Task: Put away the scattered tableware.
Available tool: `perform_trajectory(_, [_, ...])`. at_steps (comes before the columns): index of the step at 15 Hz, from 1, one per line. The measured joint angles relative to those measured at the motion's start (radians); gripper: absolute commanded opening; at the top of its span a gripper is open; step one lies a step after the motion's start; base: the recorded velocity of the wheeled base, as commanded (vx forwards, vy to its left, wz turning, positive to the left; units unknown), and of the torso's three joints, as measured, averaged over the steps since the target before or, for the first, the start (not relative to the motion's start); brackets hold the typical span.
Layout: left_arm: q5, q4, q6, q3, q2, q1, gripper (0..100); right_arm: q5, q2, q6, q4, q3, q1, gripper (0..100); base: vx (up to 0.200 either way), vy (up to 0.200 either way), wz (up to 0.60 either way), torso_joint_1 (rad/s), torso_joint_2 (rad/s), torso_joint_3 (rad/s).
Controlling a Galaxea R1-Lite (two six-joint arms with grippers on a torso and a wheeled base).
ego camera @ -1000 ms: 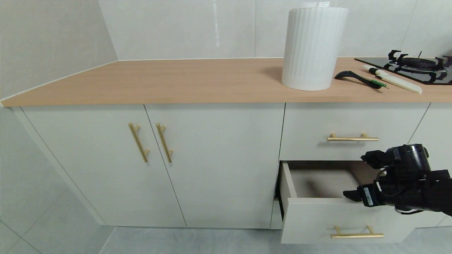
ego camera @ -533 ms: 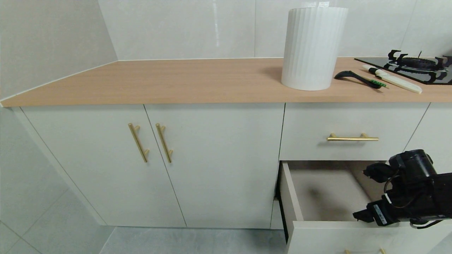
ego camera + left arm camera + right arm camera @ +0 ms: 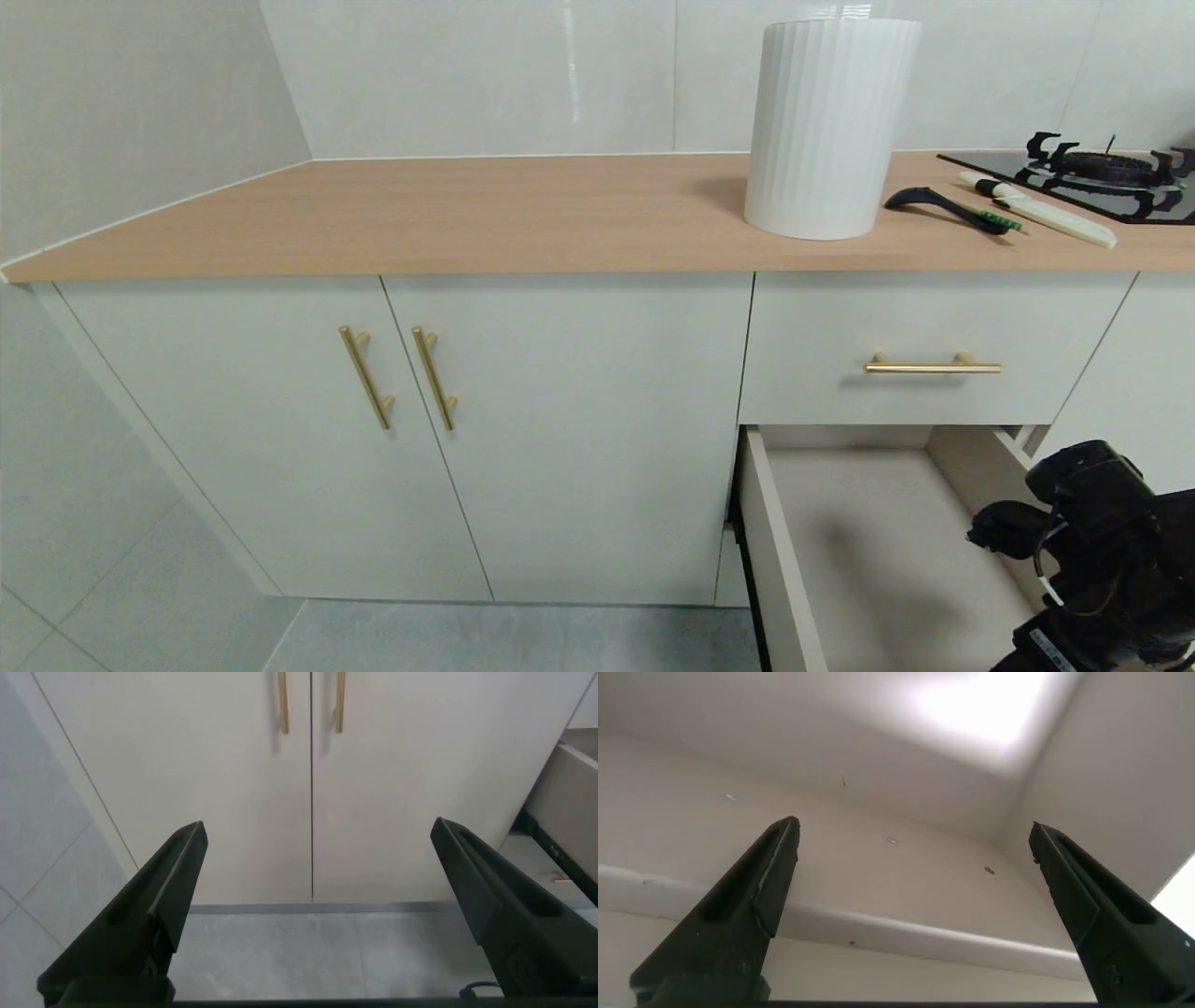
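On the wooden counter at the far right lie a black spoon [image 3: 943, 207], a white-bladed knife [image 3: 1050, 215] and a small green-handled tool [image 3: 999, 220]. Below them the lower drawer [image 3: 775, 551] stands pulled far out, its inside bare. My right gripper [image 3: 999, 597] is open at the drawer's right front, holding nothing. In the right wrist view its fingers [image 3: 747, 915] spread wide before the drawer's pale inner walls [image 3: 906, 859]. My left gripper [image 3: 318, 826] is open and holds nothing, low before the double cabinet doors [image 3: 308, 765].
A tall white ribbed container [image 3: 822, 126] stands on the counter next to the utensils. A black gas hob [image 3: 1102, 173] sits at the far right. The upper drawer [image 3: 934, 345] is shut. Grey floor tiles [image 3: 308, 952] lie below the cabinets.
The lower drawer has slid much farther out toward me. My right gripper has come back and down with the drawer front, which has left the picture's lower edge.
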Motion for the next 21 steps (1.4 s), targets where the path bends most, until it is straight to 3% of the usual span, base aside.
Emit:
perform_trajectory(9, [0.000, 0.000, 0.000, 0.000, 0.000, 0.000, 100, -0.058, -0.003, -0.029, 0.214, 0.000, 0.103, 100, 0.000, 0.000, 0.00, 0.000, 0.00, 0.000])
perform_trajectory(15, [0.000, 0.000, 0.000, 0.000, 0.000, 0.000, 100, -0.058, -0.039, -0.023, 0.194, -0.020, 0.108, 100, 0.000, 0.000, 0.00, 0.000, 0.00, 0.000])
perform_trajectory(19, [0.000, 0.000, 0.000, 0.000, 0.000, 0.000, 100, -0.052, -0.246, 0.004, 0.177, -0.054, 0.098, 100, 0.000, 0.000, 0.00, 0.000, 0.00, 0.000])
perform_trajectory(21, [0.000, 0.000, 0.000, 0.000, 0.000, 0.000, 100, -0.050, -0.379, 0.067, 0.097, -0.082, 0.095, 100, 0.000, 0.000, 0.00, 0.000, 0.00, 0.000])
